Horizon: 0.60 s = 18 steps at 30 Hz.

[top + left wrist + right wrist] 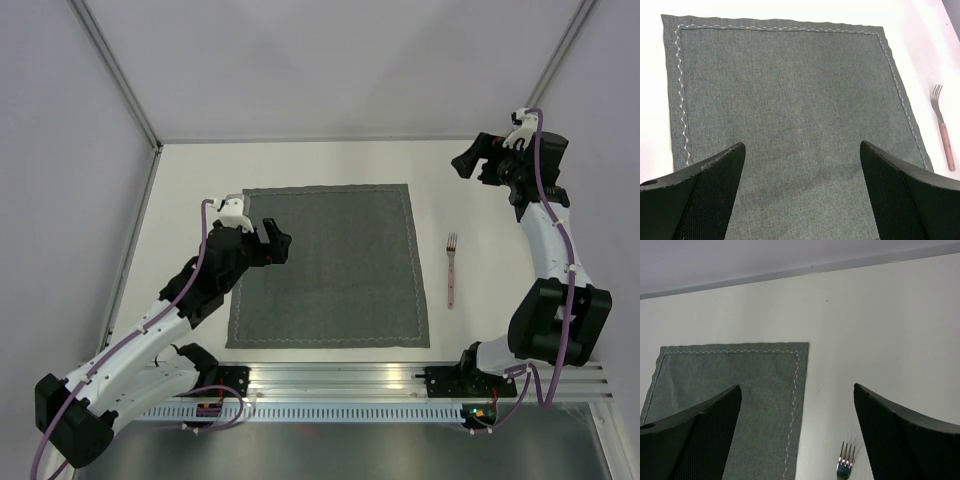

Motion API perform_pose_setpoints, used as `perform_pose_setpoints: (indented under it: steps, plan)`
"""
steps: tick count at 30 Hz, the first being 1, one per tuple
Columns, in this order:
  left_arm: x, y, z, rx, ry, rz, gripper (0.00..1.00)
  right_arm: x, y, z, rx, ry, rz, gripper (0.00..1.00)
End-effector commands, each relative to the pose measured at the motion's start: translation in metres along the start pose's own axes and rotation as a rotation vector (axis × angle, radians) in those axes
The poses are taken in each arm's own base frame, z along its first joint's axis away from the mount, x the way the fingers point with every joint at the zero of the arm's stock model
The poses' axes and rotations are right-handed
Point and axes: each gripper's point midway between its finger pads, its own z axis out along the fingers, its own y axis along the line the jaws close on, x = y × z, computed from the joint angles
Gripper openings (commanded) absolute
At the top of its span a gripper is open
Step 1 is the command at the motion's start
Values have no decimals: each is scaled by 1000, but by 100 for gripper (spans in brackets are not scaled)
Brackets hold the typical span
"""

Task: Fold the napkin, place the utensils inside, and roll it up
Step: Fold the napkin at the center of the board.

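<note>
The napkin lies flat and unfolded on the white table, with its pale stitched hem showing along the edges. The fork lies just to its right, clear of the cloth, tines toward the far side and pink handle toward the arms. The left gripper hangs over the cloth's left part, jaws spread wide and holding nothing (its wrist view shows only cloth between them). The right gripper sits above the table beyond the fork, jaws also spread and empty.
</note>
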Motion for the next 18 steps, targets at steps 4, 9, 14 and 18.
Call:
perform_pose_setpoints:
  steps: [4, 9, 14, 18]
  plan:
    - [-24, -4, -6, -2, -55, -34, 100, -19, 2, -12, 23, -66, -48, 98]
    - [-35, -8, -10, -10, -54, -55, 100, -13, 3, -17, 27, -49, -101, 98]
    - [-94, -13, -30, -70, -135, -82, 100, 19, 92, -1, -74, 39, -318, 94]
    - [-151, -21, -62, -62, -256, -133, 100, 73, 187, 6, -229, 119, -442, 88]
